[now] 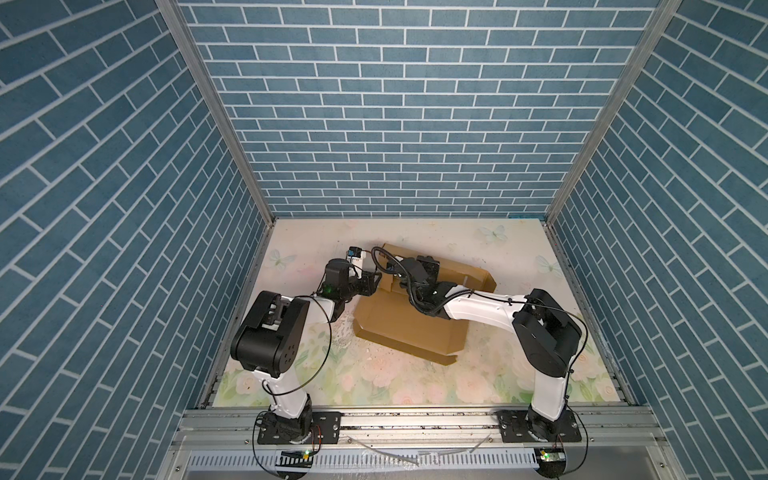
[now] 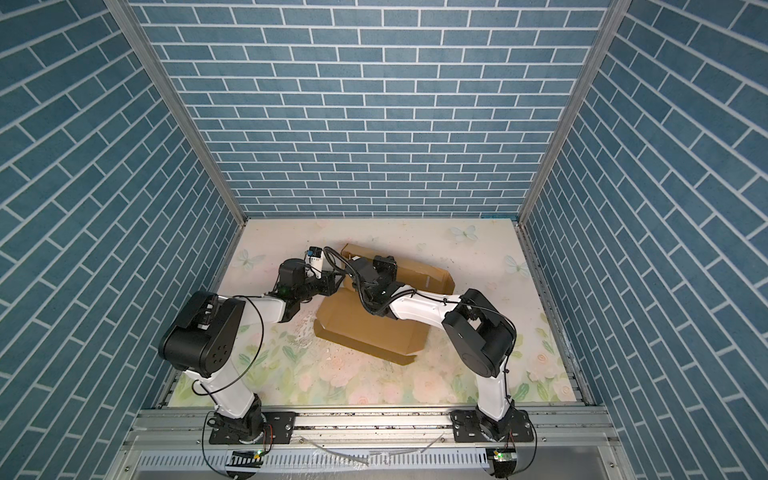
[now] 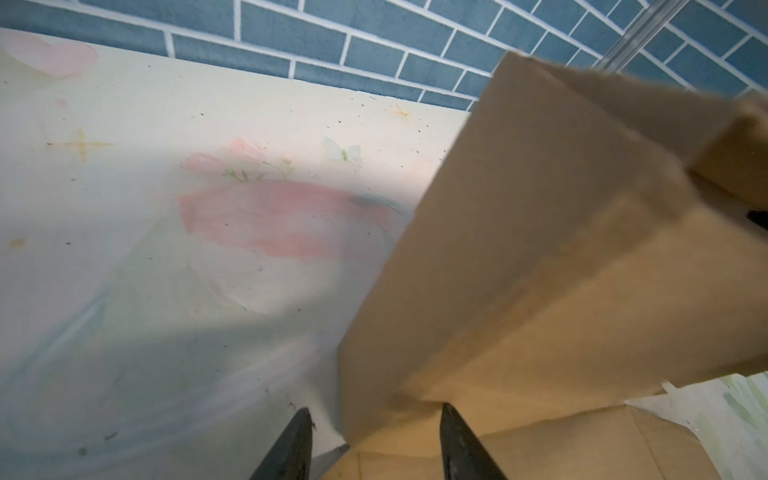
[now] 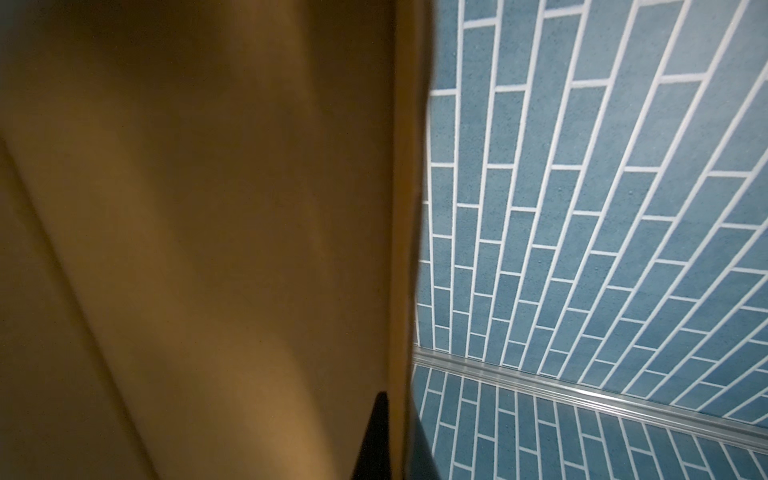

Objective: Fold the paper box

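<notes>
Right gripper (image 4: pixel 397 405) pinches paper box (image 1: pixel 399 328) wall edge | left gripper (image 3: pixel 376 407) spread astride flap | advice: hinge on crease, steady base.

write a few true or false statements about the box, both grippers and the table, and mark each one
1. The right gripper is shut on an edge of the paper box. True.
2. The left gripper is shut tight. False: its jaws stand apart, with the lower edge of a cardboard flap between them.
3. The whole box lies flat. False: that flap stands raised.
4. The table has a floral print. True.
5. The walls are red brick. False: they show a blue brick pattern.
</notes>
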Available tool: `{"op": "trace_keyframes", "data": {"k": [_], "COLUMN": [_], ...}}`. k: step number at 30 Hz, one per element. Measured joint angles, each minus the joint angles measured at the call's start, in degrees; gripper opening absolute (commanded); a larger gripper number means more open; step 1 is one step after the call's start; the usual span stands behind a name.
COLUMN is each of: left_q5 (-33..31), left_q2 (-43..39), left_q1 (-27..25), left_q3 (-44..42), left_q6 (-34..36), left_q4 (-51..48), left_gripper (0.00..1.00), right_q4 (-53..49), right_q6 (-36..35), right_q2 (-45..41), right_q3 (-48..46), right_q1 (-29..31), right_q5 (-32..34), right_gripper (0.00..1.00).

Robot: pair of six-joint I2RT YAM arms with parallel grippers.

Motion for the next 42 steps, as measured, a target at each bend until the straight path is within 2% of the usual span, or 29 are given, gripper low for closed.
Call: {"op": "trace_keyframes", "data": {"k": [11, 27, 36, 42], "left_q5": [0.0, -0.6, -0.3, -1.1], "left_q2": [-1.2, 0.9, 4.5, 4.6], "left_q1": [-1.0, -1.0, -1.0, -1.0], "left_q3": [-1.7, 4.2, 5.8, 5.8], "left_q6": [0.4, 2.7, 3.0, 3.5], "left_q4": [0.9, -0.7, 0.0, 0.3], "left_gripper": [0.49, 0.48, 0.30, 0.19], "right_q4": [0.0, -0.2, -0.3, -0.4], "right_q6": [0.0, 0.0, 0.0, 0.0], "right_q2": [0.0, 0.0, 0.0, 0.0], "right_q3": [0.0, 0.0, 0.0, 0.0], "right_q1": [0.3, 0.4, 0.5, 0.7], "right_q5": [0.0, 0.1, 0.2, 0.5], "right_gripper": [0.00, 0.00, 0.00, 0.06]}}
